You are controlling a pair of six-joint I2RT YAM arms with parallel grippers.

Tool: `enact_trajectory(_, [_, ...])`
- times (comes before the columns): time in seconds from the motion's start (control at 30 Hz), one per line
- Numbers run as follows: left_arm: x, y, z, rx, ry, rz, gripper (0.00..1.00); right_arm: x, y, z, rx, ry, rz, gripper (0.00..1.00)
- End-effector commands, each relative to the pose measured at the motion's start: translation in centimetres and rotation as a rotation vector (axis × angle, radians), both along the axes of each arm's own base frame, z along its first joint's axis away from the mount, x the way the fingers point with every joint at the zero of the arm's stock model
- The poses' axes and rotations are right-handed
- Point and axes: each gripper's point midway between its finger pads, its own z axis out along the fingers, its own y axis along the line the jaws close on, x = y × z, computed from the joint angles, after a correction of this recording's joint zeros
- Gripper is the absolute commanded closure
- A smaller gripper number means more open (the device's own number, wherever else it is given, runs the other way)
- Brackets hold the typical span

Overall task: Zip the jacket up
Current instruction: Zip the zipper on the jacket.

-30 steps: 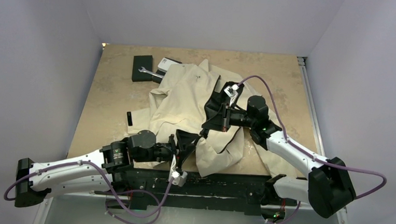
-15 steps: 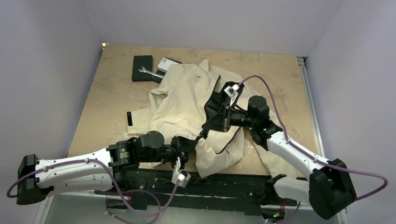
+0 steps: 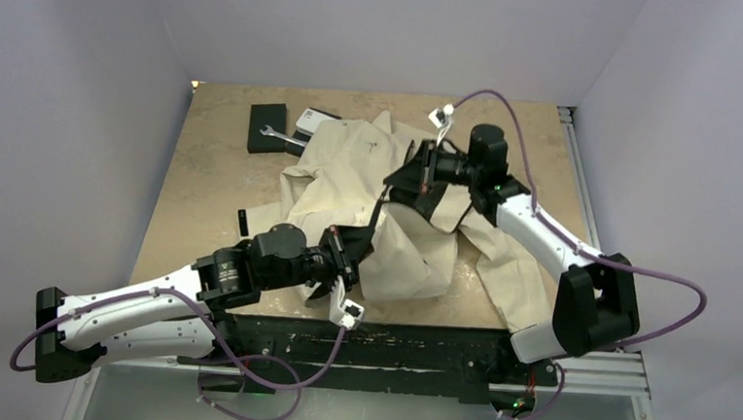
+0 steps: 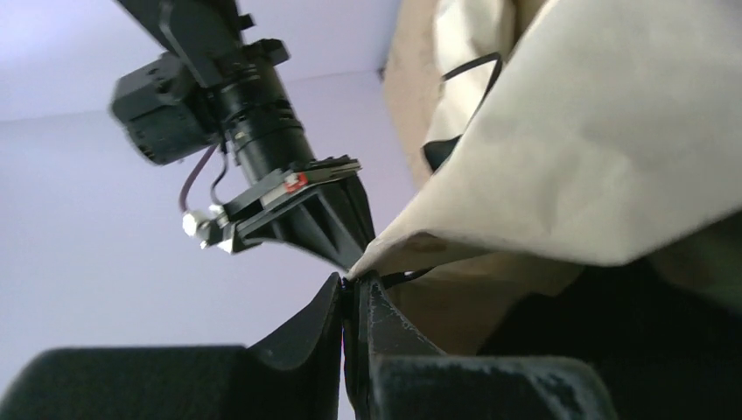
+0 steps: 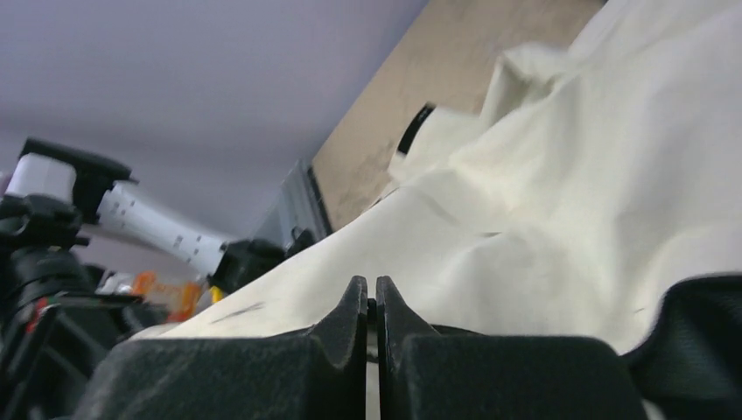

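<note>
The left pincer is pinched shut on a thin edge of the jacket, right at its tips. The right pincer grips the jacket too. A hard pull could make that edge slip out.

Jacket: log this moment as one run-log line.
left gripper: shut on jacket edge | right gripper: shut on jacket | front: open, not zipped

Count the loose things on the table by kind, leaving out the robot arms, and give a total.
jacket: 1
black box: 2
wrench: 1
white device: 1
Total: 5
</note>
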Motion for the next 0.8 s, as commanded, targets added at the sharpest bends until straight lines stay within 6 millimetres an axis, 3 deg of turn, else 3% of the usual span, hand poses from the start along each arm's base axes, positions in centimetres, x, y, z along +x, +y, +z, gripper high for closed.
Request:
enact_trajectory(0.0, [-0.8,0.2,7.2,-0.042,-0.171,-0.059,1.0,9.4,-3.3,4.7,-0.033,-0.226,-0.215,1.0])
enact_trajectory(0.17, [-1.9,1.2,8.3,0.008,-0.233,-0.121,1.0,15.4,-4.7,8.5,-0.057,-0.319,-0.326,1.0])
enact_trajectory(0.3, [-3.1,2.4,8.2,0.088,-0.26,-0.176,1.0,20.7,-7.5,11.2,-0.097,-0.377,-0.477,1.0])
enact_trajectory(0.47, [-3.3,4.5,7.1,0.197,-0.205,-0.16,1.0,25.7,-11.1,15.2,-0.082,-0.431,-0.631,1.0])
enact_trajectory(0.63, [-3.8,6.4,5.6,0.288,-0.154,-0.155,1.0,28.0,-14.4,19.6,-0.062,-0.493,-0.741,1.0])
enact_trajectory(0.77, [-3.6,7.1,5.2,0.335,-0.148,-0.135,1.0,27.7,-16.6,24.0,-0.037,-0.579,-0.813,1.0])
